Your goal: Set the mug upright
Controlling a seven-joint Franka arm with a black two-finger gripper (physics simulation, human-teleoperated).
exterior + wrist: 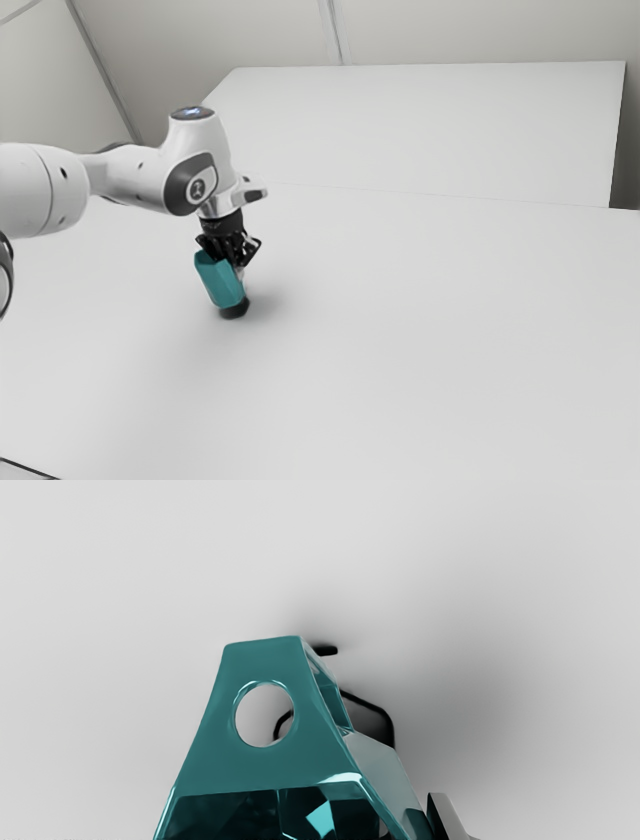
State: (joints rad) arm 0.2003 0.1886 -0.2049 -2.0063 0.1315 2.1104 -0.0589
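Teal mug (219, 280) (tilted), mostly below tool (237, 264)

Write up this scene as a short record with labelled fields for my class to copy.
Object: teal mug
Pose: tilted, not upright; upper end leans toward the exterior view's left
Handle: teal, with a round hole
Lower end: black
Gripper: black, at the mug's upper end
Surface: pale table

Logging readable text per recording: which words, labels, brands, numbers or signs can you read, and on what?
Nothing can be read for certain.
Dark joint cap on the arm: a pale mark, too small to read.
Top cap: pale marks on blue, too small to read.
Mug: no lettering seen.
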